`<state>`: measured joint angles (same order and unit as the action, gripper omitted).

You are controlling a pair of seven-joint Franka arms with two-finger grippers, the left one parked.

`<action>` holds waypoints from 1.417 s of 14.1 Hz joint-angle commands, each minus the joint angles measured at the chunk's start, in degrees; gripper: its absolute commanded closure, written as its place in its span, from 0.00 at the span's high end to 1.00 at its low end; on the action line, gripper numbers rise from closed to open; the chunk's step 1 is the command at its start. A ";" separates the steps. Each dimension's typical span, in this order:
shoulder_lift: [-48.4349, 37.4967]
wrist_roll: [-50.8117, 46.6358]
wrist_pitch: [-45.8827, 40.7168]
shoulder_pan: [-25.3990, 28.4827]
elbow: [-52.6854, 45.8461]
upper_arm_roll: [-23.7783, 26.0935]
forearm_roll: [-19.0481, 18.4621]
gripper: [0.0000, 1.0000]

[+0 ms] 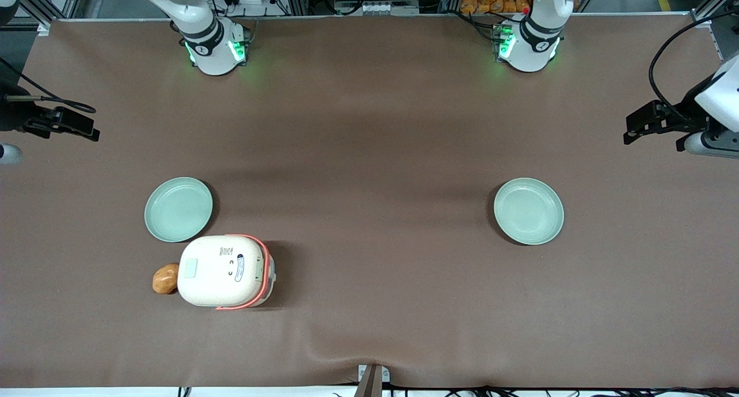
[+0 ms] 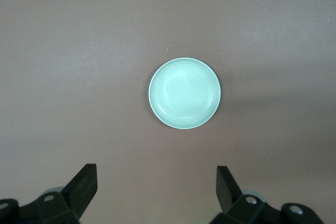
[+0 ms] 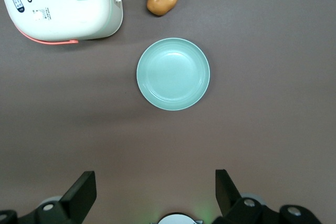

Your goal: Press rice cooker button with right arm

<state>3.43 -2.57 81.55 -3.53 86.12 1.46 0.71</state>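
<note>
The rice cooker point(image 1: 225, 271) sits nearest the front camera, its button point(image 1: 191, 268) on the cream lid, a potato point(image 1: 165, 278) a little way from its side. The wrist view crops the cooker point(image 3: 60, 4). The gripper point(image 3: 153, 190) hangs above the table, wide open, empty, near a plate point(image 3: 173, 74).

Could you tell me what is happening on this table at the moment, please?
The right arm is meant to press the button on the rice cooker, but it has not reached it yet. Its pincer is open, hanging high above the table near the working arm's end, well away from the cooker. The cooker sits closed next to a pale green plate, with a potato a little way from its side. A second plate lies toward the parked arm's end.
</note>
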 commanded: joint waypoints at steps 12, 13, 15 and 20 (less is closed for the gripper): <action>-0.35 0.28 0.72 0.27 0.46 -0.14 -0.79 1.00; -0.27 0.28 0.81 0.62 0.45 -0.05 -0.62 1.00; 0.00 0.28 1.42 1.68 0.37 0.03 -0.44 1.00; 2.19 0.20 2.39 4.05 0.37 0.21 0.09 1.00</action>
<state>4.62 -2.48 83.49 -0.62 86.49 1.69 0.79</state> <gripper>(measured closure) 0.000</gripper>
